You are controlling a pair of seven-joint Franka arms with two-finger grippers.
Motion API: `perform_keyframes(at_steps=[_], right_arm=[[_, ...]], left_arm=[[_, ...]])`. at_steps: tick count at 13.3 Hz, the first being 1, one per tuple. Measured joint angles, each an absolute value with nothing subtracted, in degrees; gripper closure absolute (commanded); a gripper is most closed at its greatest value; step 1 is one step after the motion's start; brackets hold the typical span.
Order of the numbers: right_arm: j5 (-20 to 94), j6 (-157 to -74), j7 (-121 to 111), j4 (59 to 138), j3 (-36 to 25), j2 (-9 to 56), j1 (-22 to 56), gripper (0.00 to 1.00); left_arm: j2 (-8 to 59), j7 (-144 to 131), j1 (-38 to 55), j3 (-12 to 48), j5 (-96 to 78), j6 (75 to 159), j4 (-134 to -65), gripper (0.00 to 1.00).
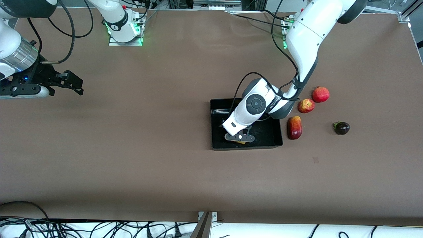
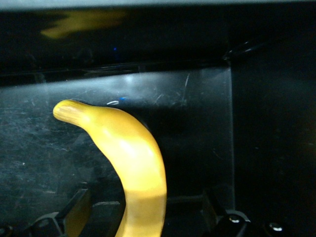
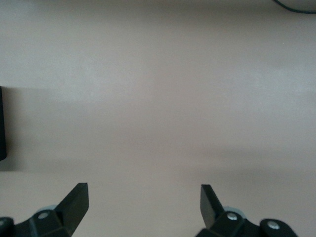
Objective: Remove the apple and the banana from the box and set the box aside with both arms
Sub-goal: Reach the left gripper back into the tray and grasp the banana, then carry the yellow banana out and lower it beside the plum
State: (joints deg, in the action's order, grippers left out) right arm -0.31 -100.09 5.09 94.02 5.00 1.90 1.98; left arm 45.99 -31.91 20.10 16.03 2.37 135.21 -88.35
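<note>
front view: the black tray (image 1: pixel 264 132) sits on the brown table (image 1: pixel 132 165) a little toward the left arm's end, well clear of every table edge. the left arm reaches down from its base at the top edge, and the left gripper (image 1: pixel 240 138) is low inside the tray, close to the tray wall nearest the camera. a sliver of yellow banana (image 1: pixel 241 142) shows under it. the apple (image 1: pixel 306 105) lies on the table just outside the tray, toward the left arm's end. the pomegranate (image 1: pixel 321 94) sits just beside the apple, farther from the camera. the mango (image 1: pixel 294 127) lies close beside the tray wall, nearer the camera than the apple. a small dark fruit (image 1: pixel 341 128) lies apart, further toward the left arm's end. the right gripper (image 1: pixel 67 82) waits over bare table near the right arm's end, its fingers spread. wide open table lies between it and the tray.

left wrist view: the banana (image 2: pixel 126 158) runs between the left gripper's fingers (image 2: pixel 74 212), which stand wide open on either side of it and do not press on it. the tray floor (image 2: pixel 197 123) lies under the banana.

right wrist view: the right gripper's fingers (image 3: pixel 76 202) stand wide apart over plain table (image 3: pixel 158 98).
</note>
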Motion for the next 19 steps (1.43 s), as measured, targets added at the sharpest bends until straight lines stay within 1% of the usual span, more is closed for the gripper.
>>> perform_keyframes(at_steps=[1,2,3,4,5,6,11,13,16,19], right_arm=[[-0.31,-100.10,5.09,94.02,5.05,1.89,1.98,0.00],[-0.31,-100.11,5.09,94.01,5.13,1.90,1.99,0.00],[-0.31,-100.12,5.09,93.99,5.19,1.89,1.99,0.00],[-0.31,-100.12,5.09,93.99,5.24,1.89,1.99,0.00],[-0.31,-100.12,5.09,93.98,5.24,1.89,1.99,0.00],[-0.31,-100.12,5.09,93.98,5.24,1.89,1.99,0.00],[-0.31,-100.12,5.09,93.98,5.24,1.89,1.99,0.00],[-0.31,-100.12,5.09,93.97,5.24,1.89,1.99,0.00],[-0.31,-100.12,5.09,93.93,5.25,1.90,1.99,0.00],[-0.31,-100.12,5.09,93.90,5.24,1.89,1.99,0.00]], left_arm=[[46.29,-32.97,20.30,15.95,3.11,135.21,-88.35,0.00],[46.57,-34.16,20.65,15.94,4.14,135.22,-88.35,0.06],[46.80,-35.35,21.17,15.92,5.12,135.22,-88.34,0.33],[46.99,-35.92,21.62,15.91,6.13,135.23,-88.34,0.65],[47.14,-36.40,21.86,15.89,6.81,135.23,-88.35,0.94],[47.25,-36.58,21.88,15.84,6.93,135.23,-88.35,1.00],[46.74,-36.60,20.91,15.12,7.01,134.91,-87.24,1.00],[45.31,-36.43,20.08,14.96,7.12,132.90,-86.19,1.00],[40.09,-32.89,16.89,14.81,7.33,126.48,-85.00,1.00],[34.07,-23.50,10.56,14.36,7.78,116.77,-84.89,1.00]])
